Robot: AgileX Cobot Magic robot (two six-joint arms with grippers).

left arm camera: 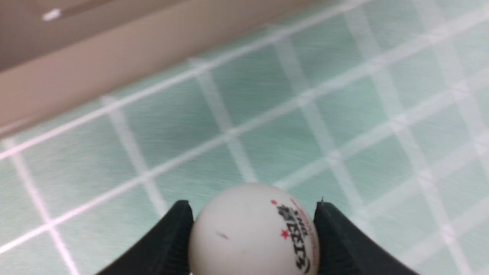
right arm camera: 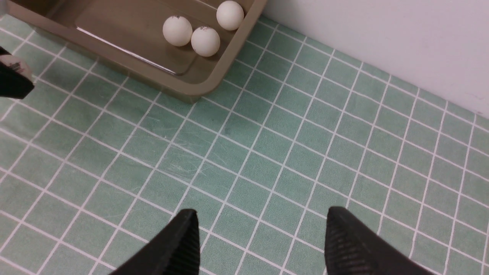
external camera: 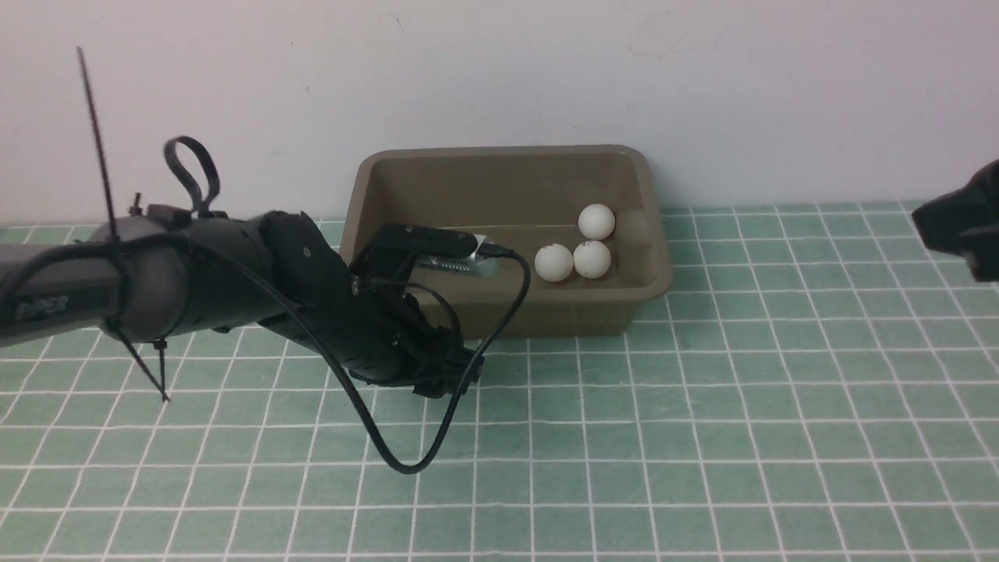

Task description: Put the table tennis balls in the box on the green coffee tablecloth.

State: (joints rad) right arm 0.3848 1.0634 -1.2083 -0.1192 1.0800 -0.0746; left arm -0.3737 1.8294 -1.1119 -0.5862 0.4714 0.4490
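Observation:
Three white table tennis balls (external camera: 597,221) (external camera: 554,262) (external camera: 592,259) lie at the right end of the olive-brown box (external camera: 507,316), which stands on the green coffee tablecloth (external camera: 702,429) by the wall. The right wrist view shows the same balls (right arm camera: 205,41) in the box (right arm camera: 179,89). Another ball (left arm camera: 248,233), printed with a dark logo and red stars, is held above the cloth just in front of the box. My left gripper (left arm camera: 252,206) is shut on it, both fingers touching its sides. My right gripper (right arm camera: 261,217) hangs open over bare cloth, right of the box.
The left arm (external camera: 234,273) reaches in low from the left, and its black cable (external camera: 406,464) loops down onto the cloth. A white wall (external camera: 499,70) stands right behind the box. The right arm's wrist (external camera: 964,226) shows at the right edge.

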